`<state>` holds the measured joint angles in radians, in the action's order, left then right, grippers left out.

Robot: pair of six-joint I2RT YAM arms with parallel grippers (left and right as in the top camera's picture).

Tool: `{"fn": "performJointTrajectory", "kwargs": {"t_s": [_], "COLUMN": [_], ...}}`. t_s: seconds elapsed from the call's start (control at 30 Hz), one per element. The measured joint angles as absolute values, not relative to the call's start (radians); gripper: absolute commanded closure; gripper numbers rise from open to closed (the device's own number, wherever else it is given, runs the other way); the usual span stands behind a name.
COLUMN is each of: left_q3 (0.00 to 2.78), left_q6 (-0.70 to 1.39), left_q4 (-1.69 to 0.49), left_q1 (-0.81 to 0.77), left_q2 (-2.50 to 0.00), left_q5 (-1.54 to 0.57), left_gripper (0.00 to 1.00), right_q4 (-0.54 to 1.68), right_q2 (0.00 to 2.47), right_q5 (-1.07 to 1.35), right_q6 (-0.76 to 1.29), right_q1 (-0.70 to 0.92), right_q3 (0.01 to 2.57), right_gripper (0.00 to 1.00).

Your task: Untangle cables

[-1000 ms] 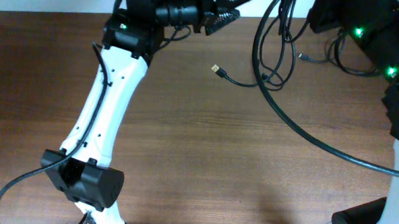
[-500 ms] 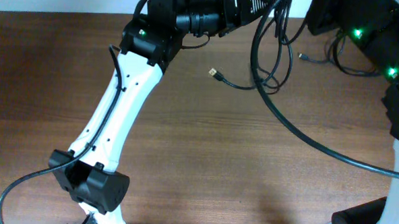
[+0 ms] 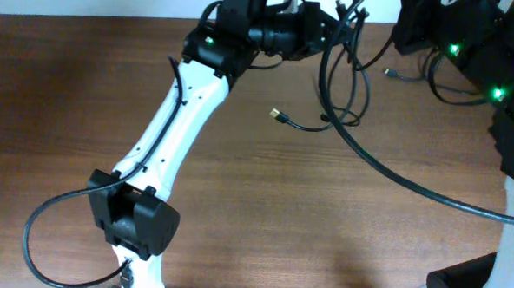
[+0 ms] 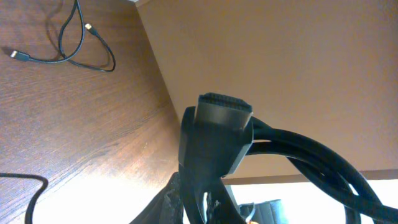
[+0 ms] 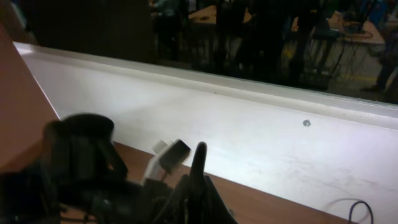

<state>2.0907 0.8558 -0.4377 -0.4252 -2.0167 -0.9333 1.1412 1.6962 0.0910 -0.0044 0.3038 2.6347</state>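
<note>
The cables [image 3: 342,87] are thin black cords looped at the far middle of the table. One ends in a gold-tipped plug [image 3: 276,114]. A second thin cord [image 3: 433,82] lies under the right arm. In the left wrist view thin cords [image 4: 81,50] lie at the top left. My left gripper [image 3: 332,27] is at the far edge among the loops, and its jaws [image 4: 208,205] are shut. A thick black cable with a block-shaped piece [image 4: 217,124] rises right over them; whether it is pinched is unclear. My right gripper [image 5: 199,163] is shut, with dark strands bunched at its base.
A thick black arm cable [image 3: 395,176] sweeps from the far middle to the right edge. The right arm [image 3: 470,49], dark with green lights, fills the far right corner. The left arm's base [image 3: 136,230] and its cable [image 3: 36,238] sit at the near left.
The left arm has swung right along the far edge into the cable loops, and its gripper has gone from open to shut. The loops have shifted slightly. The right gripper has stayed shut.
</note>
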Motion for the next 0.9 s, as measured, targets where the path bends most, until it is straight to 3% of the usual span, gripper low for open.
{"fn": "performJointTrajectory", "kwargs": {"t_s": [0.07, 0.27, 0.4, 0.5, 0.63, 0.83, 0.9], "left_q3": [2.092, 2.099, 2.097, 2.093, 2.092, 2.089, 2.089], "left_q6": [0.839, 0.521, 0.419, 0.380, 0.350, 0.355, 0.355], "left_q4": [-0.506, -1.058, -1.218, -1.293, -1.240, -1.059, -1.024], "left_q1": [-0.364, -0.097, 0.203, 0.302, 0.202, -0.114, -0.113], "left_q2": [-2.016, -1.829, -1.731, -1.689, -1.686, -1.686, -1.681], "left_q5": [-0.996, -0.953, -0.766, -0.707, -0.695, -0.738, -0.744], "left_gripper": [1.00, 1.00, 1.00, 1.00, 1.00, 1.00, 1.00], "right_q4": [1.160, 1.259, 1.226, 1.221, 1.221, 1.228, 1.249], "right_q2": [1.711, 1.800, 1.800, 1.800, 1.800, 1.800, 1.804], "right_q5": [0.089, 0.193, 0.093, 0.096, 0.157, 0.178, 0.179], "right_q6": [-0.012, -0.049, -0.061, -0.064, -0.065, -0.065, -0.064], "right_q1": [0.235, 0.065, -0.043, -0.033, 0.052, 0.121, 0.122], "right_q3": [2.635, 2.621, 2.629, 2.611, 2.605, 2.605, 2.605], "right_gripper": [0.96, 0.96, 0.96, 0.96, 0.96, 0.96, 0.96]}}
